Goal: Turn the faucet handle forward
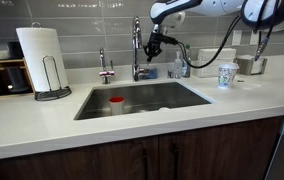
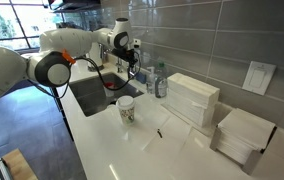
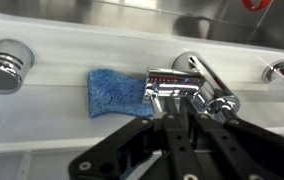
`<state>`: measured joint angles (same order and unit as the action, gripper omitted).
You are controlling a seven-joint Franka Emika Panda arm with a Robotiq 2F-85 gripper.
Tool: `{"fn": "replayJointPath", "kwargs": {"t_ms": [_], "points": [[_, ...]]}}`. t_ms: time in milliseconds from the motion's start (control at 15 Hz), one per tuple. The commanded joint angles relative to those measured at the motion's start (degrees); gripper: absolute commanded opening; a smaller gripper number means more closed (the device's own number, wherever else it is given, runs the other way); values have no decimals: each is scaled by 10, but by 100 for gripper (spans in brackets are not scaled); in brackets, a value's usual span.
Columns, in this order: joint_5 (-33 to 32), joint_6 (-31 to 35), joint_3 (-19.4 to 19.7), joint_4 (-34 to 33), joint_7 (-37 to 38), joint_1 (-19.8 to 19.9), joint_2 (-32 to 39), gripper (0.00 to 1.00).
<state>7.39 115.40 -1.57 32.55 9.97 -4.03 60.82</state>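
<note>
The tall chrome gooseneck faucet (image 1: 136, 45) stands behind the sink (image 1: 187, 96). Its faucet handle (image 3: 172, 80) is a short chrome lever lying crosswise in the wrist view, sticking out from the faucet body (image 3: 214, 88). My gripper (image 3: 179, 98) has its black fingers close together, with the lever held between them. In both exterior views the gripper (image 1: 154, 44) (image 2: 132, 60) hangs beside the faucet at handle height, above the back edge of the sink.
A blue sponge (image 3: 117, 90) lies on the ledge behind the handle. A smaller chrome tap (image 1: 105, 68), a paper towel roll (image 1: 39, 60), a patterned cup (image 1: 227, 75) (image 2: 126, 109) and a bottle (image 1: 182, 66) stand on the counter. A red item (image 1: 116, 101) sits in the sink. White boxes (image 2: 194, 98) stand further along the counter.
</note>
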Motion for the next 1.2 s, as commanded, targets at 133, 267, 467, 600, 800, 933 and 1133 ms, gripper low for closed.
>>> {"fn": "replayJointPath", "kwargs": {"t_ms": [133,267,467,600,800,933,1133], "points": [[-1,-92,-4,-9,-1,-12,-10,3],[-6,-91,3,-15,4,-16,-8,3],[-6,-91,7,-19,7,-14,-12,45],[-10,-89,15,-23,14,-12,-15,50],[-9,-62,24,-35,20,-7,-14,40],[-11,-30,32,-45,25,-6,-9,25],[-8,14,38,-48,29,-6,-2,0]]}}
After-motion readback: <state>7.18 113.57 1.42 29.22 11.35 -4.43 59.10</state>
